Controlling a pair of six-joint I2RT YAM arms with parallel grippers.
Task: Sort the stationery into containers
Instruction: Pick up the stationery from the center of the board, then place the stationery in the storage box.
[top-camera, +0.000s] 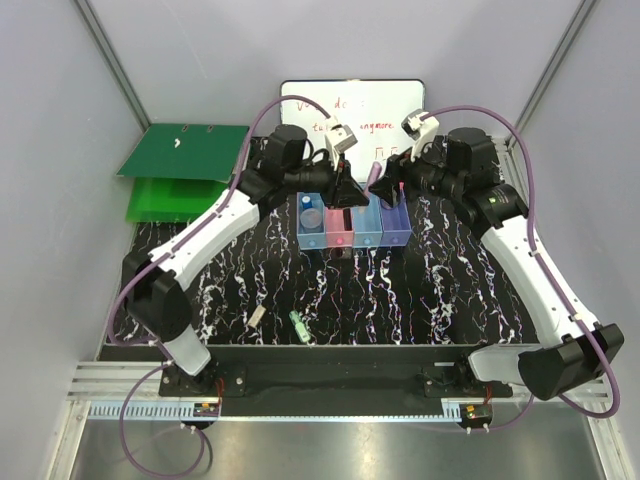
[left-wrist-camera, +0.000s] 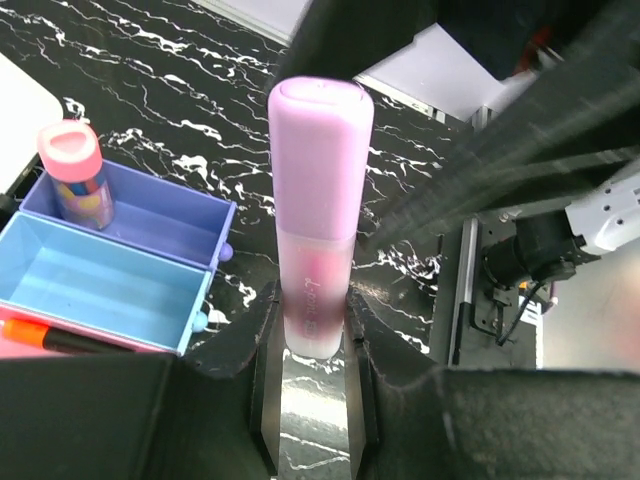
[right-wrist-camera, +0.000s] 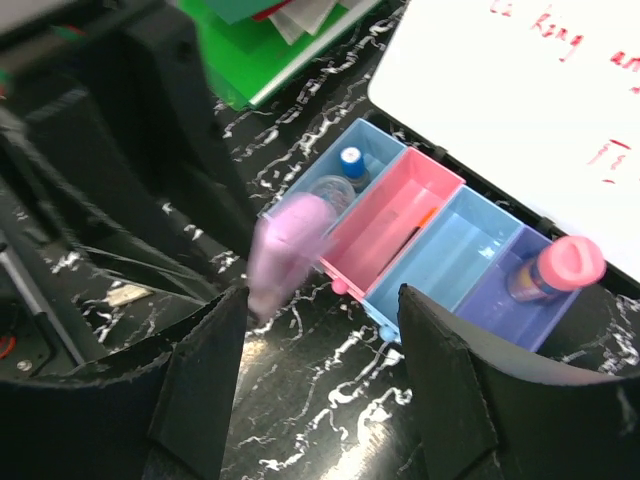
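Observation:
My left gripper (left-wrist-camera: 312, 305) is shut on the lilac stick (left-wrist-camera: 320, 200) and holds it above the table beside the row of containers (left-wrist-camera: 110, 285). In the top view this gripper (top-camera: 347, 192) hovers over the bins (top-camera: 352, 238). My right gripper (right-wrist-camera: 320, 300) is open and empty over the table next to the bins (right-wrist-camera: 455, 250); the lilac stick (right-wrist-camera: 285, 250) shows blurred to its left. The pink-capped tube (right-wrist-camera: 560, 272) stands in the purple-blue bin. The orange-red piece (right-wrist-camera: 424, 216) lies in the pink bin. The blue-capped bottle (right-wrist-camera: 351, 162) stands in the far light-blue bin.
A green clip-like piece (top-camera: 297, 323) and a small grey-white block (top-camera: 256, 317) lie on the marbled table near the front. The white whiteboard (top-camera: 350, 115) lies behind the bins. The green ring binder (top-camera: 185, 160) lies at the back left.

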